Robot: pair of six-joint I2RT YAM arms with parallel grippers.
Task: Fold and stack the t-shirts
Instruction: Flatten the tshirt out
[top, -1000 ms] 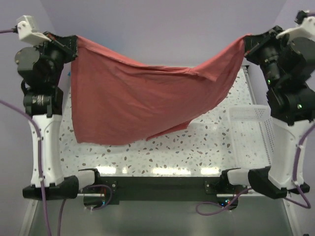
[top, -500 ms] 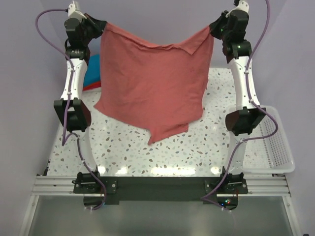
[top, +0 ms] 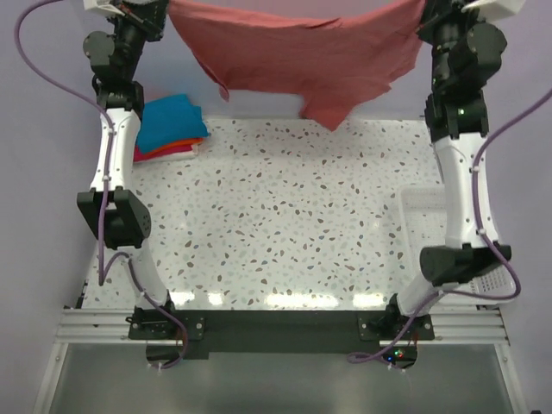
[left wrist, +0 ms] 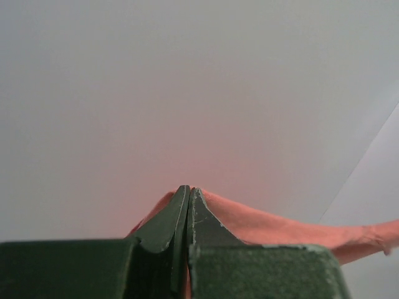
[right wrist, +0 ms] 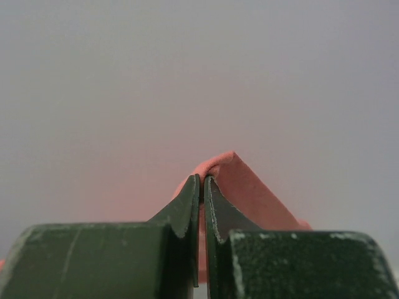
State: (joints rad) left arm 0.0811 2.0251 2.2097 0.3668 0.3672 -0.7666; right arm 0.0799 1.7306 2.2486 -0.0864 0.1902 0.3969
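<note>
Left gripper (top: 155, 12): shut tight on an upper edge of the salmon-pink t-shirt (top: 302, 52); in the left wrist view the fingertips are pressed together with pink cloth spilling out behind them.
Right gripper (top: 429, 17): likewise closed on the opposite upper edge; in the right wrist view only a sliver of gap is seen between the tips, with a peak of cloth pinched there.
Salmon-pink t-shirt: hung between the two grippers, high over the far side of the table (top: 293, 224), sagging in the middle, with one loose corner drooping lower nearer the right gripper. No part of it is seen touching the table.
Step in hand: judged to be the spreading of the tee in the air, ahead of folding; no fold is yet made.
Next move: a level, matched lowering of both grippers is called for, so that the cloth is laid flat and unwrinkled on the table below them. The dangling corner is likely to land first and could be tucked under.
Folded stack (top: 171, 129): lying below the left gripper, slightly toward the right one; teal-blue on top, orange and magenta-pink edges showing beneath.
White mesh basket (top: 407, 200): below the right gripper, partly hidden by that arm; nothing is seen in its visible part.
</note>
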